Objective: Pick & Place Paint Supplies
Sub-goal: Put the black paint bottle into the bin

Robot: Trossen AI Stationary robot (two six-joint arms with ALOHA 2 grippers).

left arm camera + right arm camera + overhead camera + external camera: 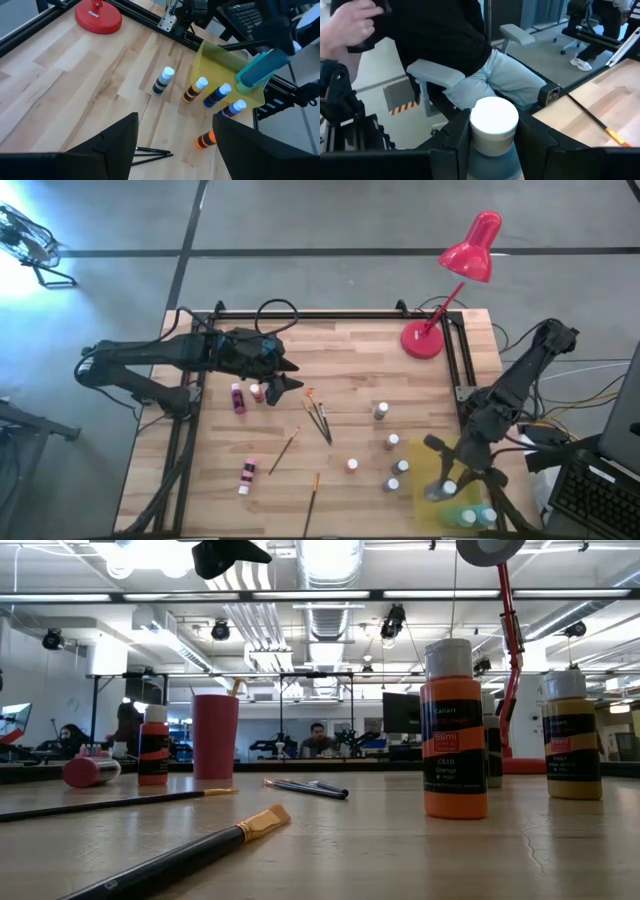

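Note:
Small white-capped paint bottles (392,442) stand on the wooden table's right half. Pink bottles (238,398) lie at the left, and thin brushes (318,416) lie mid-table. My left gripper (285,377) hovers open above the table's far left, near an orange bottle (256,392), touching nothing. At the near right corner my right gripper (447,480) is shut on a larger blue bottle (260,67) with a white cap (494,120). It hangs over the yellow tray (220,57), where two more bottles (478,516) lie. My right gripper pinches the blue bottle's body just under the white cap (490,150), one finger on each side. The fingers come in roughly level, lying across the bottle. The bottle stands cap-up in the hold, lifted clear above the yellow tray's edge.
A red desk lamp (470,250) stands with its base (422,340) at the far right. A black rail frame (455,360) lines the table's far and side edges. A seated person (470,60) with a raised hand (345,25) is just beyond the table's near edge.

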